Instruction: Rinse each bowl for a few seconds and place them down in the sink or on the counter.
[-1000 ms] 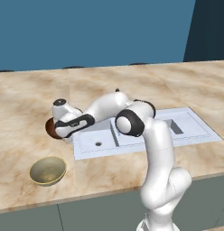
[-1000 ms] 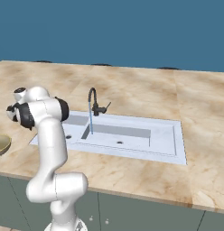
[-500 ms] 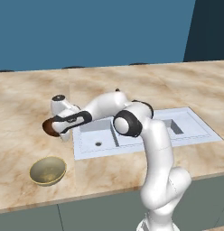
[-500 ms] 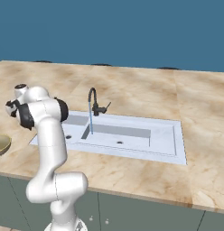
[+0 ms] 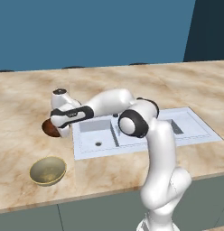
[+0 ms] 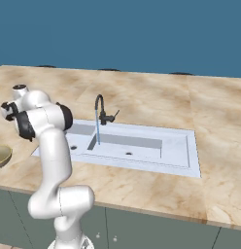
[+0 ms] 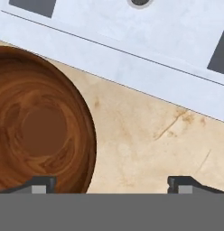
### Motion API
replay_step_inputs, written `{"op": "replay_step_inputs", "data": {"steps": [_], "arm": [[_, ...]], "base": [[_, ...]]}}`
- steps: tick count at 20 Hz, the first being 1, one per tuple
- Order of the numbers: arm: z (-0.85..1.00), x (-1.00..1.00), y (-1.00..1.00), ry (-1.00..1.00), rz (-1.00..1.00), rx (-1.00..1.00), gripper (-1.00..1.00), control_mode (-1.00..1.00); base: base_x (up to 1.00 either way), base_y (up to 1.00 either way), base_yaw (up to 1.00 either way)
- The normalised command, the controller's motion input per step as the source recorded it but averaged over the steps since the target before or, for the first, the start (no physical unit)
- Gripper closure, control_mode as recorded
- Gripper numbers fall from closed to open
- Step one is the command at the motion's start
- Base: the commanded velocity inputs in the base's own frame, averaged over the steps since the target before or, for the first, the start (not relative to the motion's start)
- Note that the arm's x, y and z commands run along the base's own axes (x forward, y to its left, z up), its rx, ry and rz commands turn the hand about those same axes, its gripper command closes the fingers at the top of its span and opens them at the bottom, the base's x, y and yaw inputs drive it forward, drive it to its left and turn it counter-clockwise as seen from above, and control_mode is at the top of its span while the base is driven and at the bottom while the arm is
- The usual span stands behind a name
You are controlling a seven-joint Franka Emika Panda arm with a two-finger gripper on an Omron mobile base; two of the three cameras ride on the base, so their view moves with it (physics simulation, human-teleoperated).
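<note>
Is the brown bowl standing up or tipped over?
Upright. The brown bowl sits on the counter beside the sink, its round opening facing up at the hand camera, hollow and empty.

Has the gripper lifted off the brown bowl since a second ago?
Yes. The gripper has risen slightly above the brown bowl, beside the sink, jaws now open.

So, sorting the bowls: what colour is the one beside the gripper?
Reddish-brown bowl, wood-grained; clearest in the hand view.
</note>
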Motion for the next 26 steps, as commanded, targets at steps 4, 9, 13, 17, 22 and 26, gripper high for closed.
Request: {"op": "replay_step_inputs", "data": {"steps": [4,9,13,17,22,26], "arm": [[0.33,-0.48,-0.21,-0.1,0.12,0.01,-1.0,-1.0],[0.26,-0.53,-0.3,-0.11,0.17,0.0,-1.0,-1.0],[0.2,-0.5,-0.23,-0.06,0.26,0.08,-1.0,-1.0],[0.23,-0.55,-0.22,-0.01,0.27,0.17,-1.0,-1.0],[0.27,-0.46,-0.1,0.0,0.25,0.07,-1.0,-1.0],[0.2,-0.55,-0.13,0.0,0.2,0.0,-1.0,-1.0]], "base": [[0.0,0.0,0.0],[0.0,0.0,0.0],[0.0,0.0,0.0],[0.0,0.0,0.0],[0.0,0.0,0.0],[0.0,0.0,0.0]]}}
